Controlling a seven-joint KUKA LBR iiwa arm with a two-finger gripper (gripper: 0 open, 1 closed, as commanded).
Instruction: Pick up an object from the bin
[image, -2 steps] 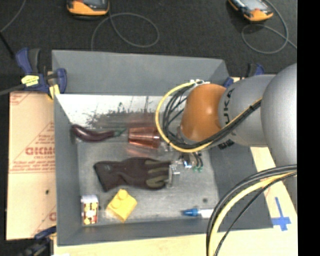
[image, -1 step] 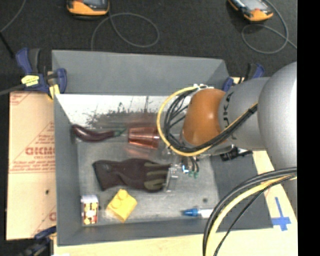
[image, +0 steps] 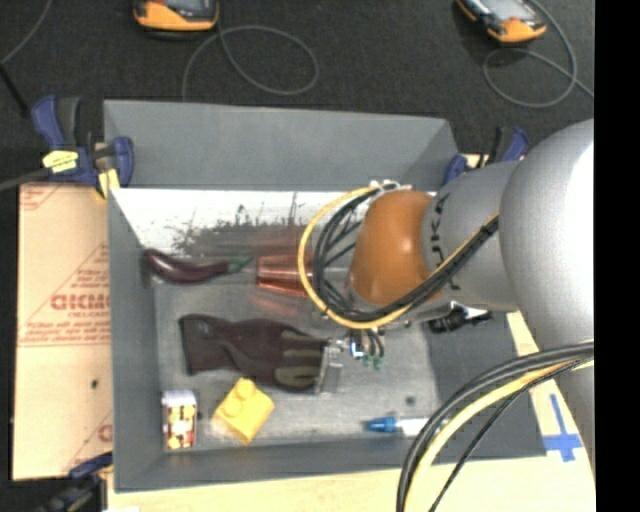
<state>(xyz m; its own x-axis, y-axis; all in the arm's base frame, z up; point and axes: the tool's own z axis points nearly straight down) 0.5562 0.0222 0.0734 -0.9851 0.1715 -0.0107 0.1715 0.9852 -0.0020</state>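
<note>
My hand (image: 330, 372) is low in the grey metal bin (image: 280, 150), near the middle of the floor. I cannot tell if it is open or shut, because my round orange wrist cover (image: 390, 248) and its wires are in the way.

My hand is right at the end of a dark brown floppy glove (image: 245, 348), the end nearest my arm. The glove lies flat and stretches away to the left. I cannot tell if I am touching it or just above it. Nothing is lifted up yet, so I think the picking is not done. I think I am at the part just before the grab. What is left is to close on something, hold it tight and bring it up out of the bin.

Near the glove, toward the front, is a yellow plastic toy brick (image: 243, 408). Beside that is a small white box with red marks (image: 178, 418), in the front left corner. A blue and white pen (image: 392, 426) lies by the front wall under my arm. At the back lie a dark purple toy eggplant (image: 190, 267) and a shiny red-brown cup (image: 278, 273) on its side.
</note>
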